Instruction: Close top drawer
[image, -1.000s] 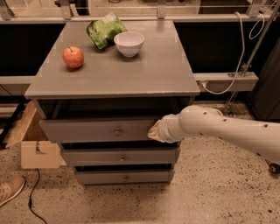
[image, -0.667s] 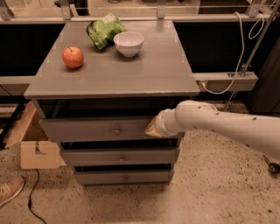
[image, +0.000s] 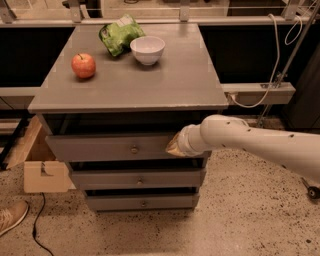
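The top drawer (image: 105, 147) is the grey cabinet's uppermost, with a wide flat front and a small round metal knob (image: 134, 149). It stands out a little from the cabinet, with a dark gap above its front. My gripper (image: 173, 146) is at the end of the white arm (image: 250, 142) reaching in from the right. It rests against the right part of the drawer front, to the right of the knob.
On the grey cabinet top (image: 150, 85) lie a red apple (image: 83, 65), a green bag (image: 119, 33) and a white bowl (image: 147, 49). Two narrower drawers (image: 140, 180) sit below. A cardboard box (image: 42, 170) and a shoe (image: 11, 216) are at left. Cables hang at right.
My arm has pushed further left and inward against the drawer front. The top drawer has not moved.
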